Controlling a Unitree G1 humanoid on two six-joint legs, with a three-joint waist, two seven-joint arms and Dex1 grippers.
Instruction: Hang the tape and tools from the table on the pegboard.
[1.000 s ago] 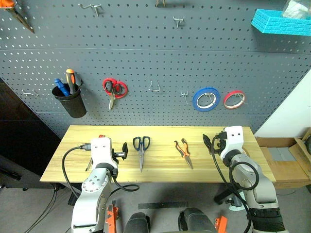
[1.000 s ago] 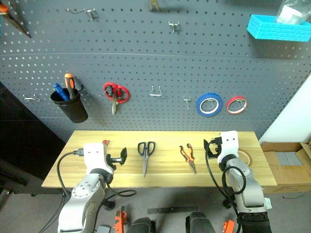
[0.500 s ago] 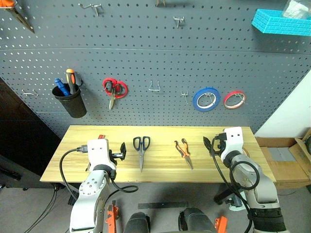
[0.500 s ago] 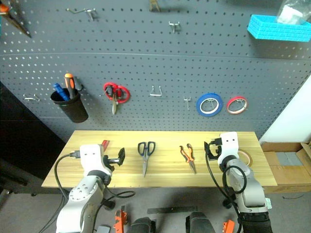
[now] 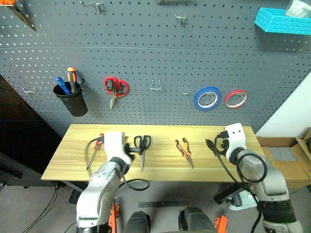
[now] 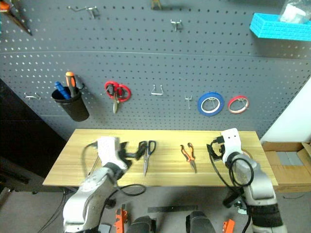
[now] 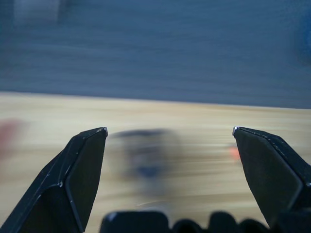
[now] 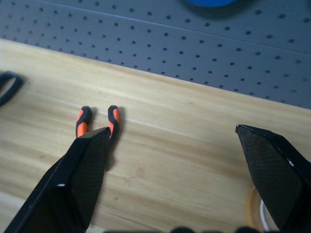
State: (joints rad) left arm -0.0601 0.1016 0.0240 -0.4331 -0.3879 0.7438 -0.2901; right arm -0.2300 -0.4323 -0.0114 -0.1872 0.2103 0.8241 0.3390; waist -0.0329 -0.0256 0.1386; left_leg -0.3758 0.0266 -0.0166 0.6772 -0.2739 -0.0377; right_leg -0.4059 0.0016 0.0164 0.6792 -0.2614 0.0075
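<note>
The left gripper (image 5: 130, 149) hangs spread and empty over the table (image 5: 160, 172), the dark-handled scissors (image 5: 141, 148) just at its 3 o'clock and the red-handled screwdriver (image 5: 95, 148) at its 9. The right gripper (image 5: 212, 145), also spread and empty, has the orange-and-black pliers (image 5: 183, 151) at its 9 o'clock; the yellow tape (image 8: 256, 211) lies under its finger. The pegboard (image 5: 146, 53) rises at 12. No writing is legible.
</note>
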